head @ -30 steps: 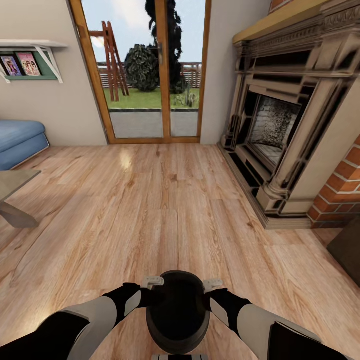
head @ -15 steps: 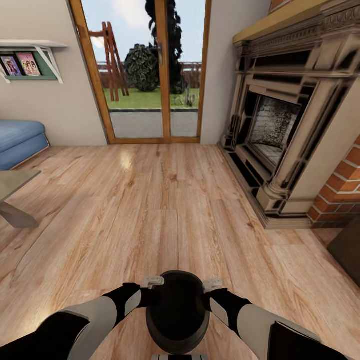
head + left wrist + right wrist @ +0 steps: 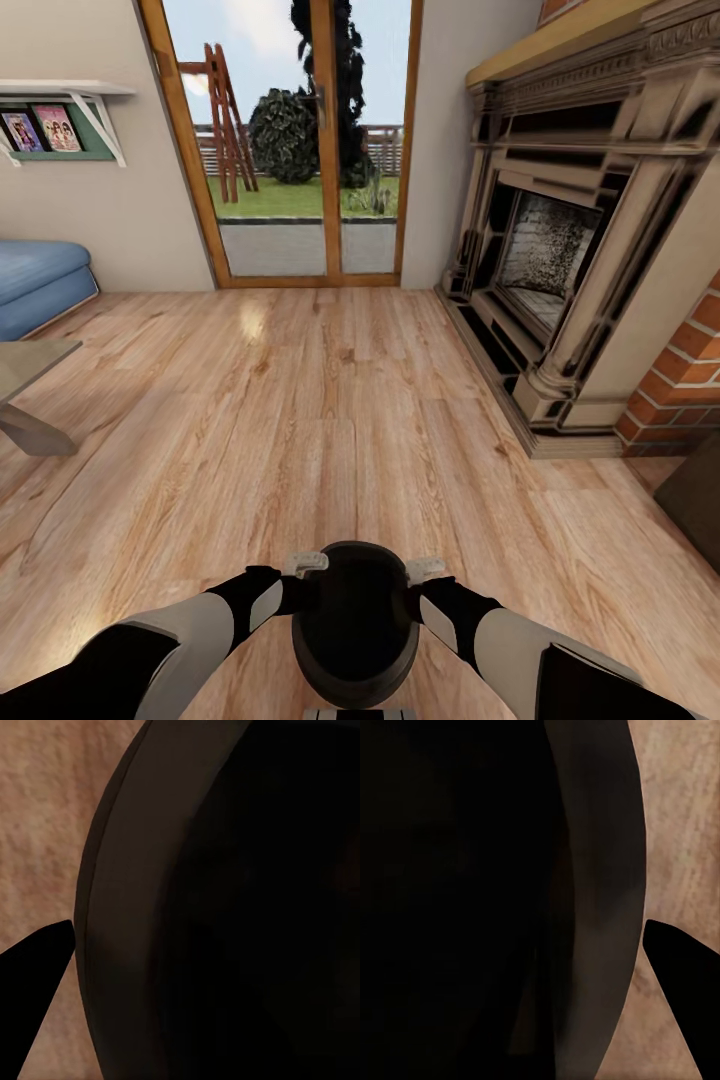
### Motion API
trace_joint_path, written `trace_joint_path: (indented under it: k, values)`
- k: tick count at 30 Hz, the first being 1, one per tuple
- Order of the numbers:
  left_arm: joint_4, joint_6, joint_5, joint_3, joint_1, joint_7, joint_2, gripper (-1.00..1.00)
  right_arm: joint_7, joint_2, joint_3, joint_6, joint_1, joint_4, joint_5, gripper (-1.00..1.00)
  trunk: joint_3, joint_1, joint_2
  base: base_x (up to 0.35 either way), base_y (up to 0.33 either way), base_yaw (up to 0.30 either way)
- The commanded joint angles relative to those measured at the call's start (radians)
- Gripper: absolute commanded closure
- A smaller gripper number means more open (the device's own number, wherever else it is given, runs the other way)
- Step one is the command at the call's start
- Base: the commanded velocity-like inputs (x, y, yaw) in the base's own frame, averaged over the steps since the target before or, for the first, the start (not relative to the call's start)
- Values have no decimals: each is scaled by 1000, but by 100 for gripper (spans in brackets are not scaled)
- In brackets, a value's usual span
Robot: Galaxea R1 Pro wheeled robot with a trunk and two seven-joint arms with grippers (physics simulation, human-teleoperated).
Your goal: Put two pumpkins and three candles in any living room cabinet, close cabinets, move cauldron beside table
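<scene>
Cauldron pinched between left claw and right claw; each claw's own gap unclear.

No text, label, brand, number or sign can be read here. The two pictures standing on the wall shelf, at its left end, are colourful covers with small figures, but any lettering on them is too small and blurred to make out. The cauldron carries no marking on its black surface in the head view or either wrist view.
</scene>
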Motion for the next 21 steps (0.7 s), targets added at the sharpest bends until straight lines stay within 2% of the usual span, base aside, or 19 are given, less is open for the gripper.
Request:
trace_joint_path:
  k: [1,7,21]
  values:
    - [2,0,1,-26,-1,2,0,100,-2,-1,13,3,0,1,-4,100,-1,0,0,0,0,0]
    - [2,0,3,-25,-1,2,10,100,-2,0,14,3,-1,1,-3,100,5,0,0,0,0,13]
    - [1,-1,3,-26,-1,2,11,100,-1,0,14,3,0,1,-2,100,26,0,0,0,0,69]
